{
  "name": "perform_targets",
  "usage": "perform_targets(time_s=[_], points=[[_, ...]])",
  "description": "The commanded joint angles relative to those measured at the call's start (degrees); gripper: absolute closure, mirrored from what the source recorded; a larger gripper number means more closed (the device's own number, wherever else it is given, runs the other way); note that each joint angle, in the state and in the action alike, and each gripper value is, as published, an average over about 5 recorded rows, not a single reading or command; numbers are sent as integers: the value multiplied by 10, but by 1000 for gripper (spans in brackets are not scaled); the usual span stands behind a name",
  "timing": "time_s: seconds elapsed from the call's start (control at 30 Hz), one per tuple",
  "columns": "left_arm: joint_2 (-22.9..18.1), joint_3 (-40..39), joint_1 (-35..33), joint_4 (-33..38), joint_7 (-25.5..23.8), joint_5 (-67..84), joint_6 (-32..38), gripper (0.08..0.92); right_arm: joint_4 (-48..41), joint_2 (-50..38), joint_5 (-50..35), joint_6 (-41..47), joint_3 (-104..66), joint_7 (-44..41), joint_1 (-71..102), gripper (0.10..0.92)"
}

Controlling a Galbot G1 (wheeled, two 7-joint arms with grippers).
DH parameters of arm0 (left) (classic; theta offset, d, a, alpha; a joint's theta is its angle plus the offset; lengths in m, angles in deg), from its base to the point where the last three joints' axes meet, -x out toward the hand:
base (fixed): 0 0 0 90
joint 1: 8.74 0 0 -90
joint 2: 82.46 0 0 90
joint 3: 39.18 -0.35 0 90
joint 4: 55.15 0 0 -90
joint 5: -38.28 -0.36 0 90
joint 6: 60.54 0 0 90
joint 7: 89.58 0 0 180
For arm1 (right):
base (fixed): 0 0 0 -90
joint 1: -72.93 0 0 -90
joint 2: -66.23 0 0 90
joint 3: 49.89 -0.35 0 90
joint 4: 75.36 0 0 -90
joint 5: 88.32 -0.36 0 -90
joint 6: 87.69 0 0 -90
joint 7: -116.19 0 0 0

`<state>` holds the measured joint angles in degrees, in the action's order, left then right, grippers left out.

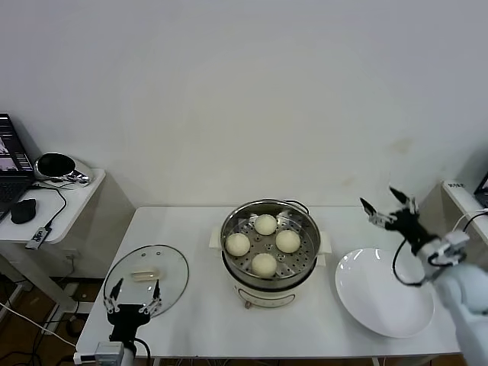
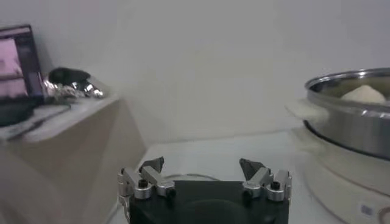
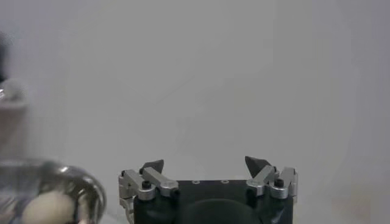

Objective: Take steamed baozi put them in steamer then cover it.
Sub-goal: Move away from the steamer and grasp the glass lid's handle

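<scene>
Head cam's looking down from up high at the whole table (image 1: 191,320); both wrist cams are sitting low, facing the wall, each catching the steamer (image 1: 270,244) too.

No lettering here can be made out: the laptop screen (image 1: 11,156) at the far left shows only blurred shapes, and nothing else carries a legible mark.

Cream-white steamed baozi (image 1: 264,224) on perforated silver tray; steamer (image 1: 270,242) shiny steel, white base. Cover (image 1: 146,279) clear glass, cream handle. Plate (image 1: 381,293) white, surface (image 1: 191,229) white. Claws black and silver.
</scene>
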<state>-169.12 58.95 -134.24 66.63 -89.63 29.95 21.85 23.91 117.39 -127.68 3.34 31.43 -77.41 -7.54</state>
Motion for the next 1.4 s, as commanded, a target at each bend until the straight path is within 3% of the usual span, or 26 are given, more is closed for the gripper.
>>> perform_targets(time_s=[0.03,0.17,0.33,0.47,0.6,0.83,1.4], points=[[49,3,54,-101,42,-346,90,177,42,161,-34,-32,-92,91,153,203],[118,-8,92,-160,44,-465,84,177,42,164,-22,-39,-96,89,164,203],[207,-57,120,-236,121,-600,55,177,43,167,-4,-47,-100,86,175,203],[244,-97,124,-239,92,-638,10,177,47,172,16,-54,-95,83,180,203],[248,-105,146,-249,54,-637,-25,177,51,184,39,-63,-91,83,182,203],[247,-101,172,-287,44,-625,-31,177,57,191,47,-67,-91,83,190,203],[233,-105,183,-287,34,-581,-71,177,50,196,52,-69,-93,84,184,203]])
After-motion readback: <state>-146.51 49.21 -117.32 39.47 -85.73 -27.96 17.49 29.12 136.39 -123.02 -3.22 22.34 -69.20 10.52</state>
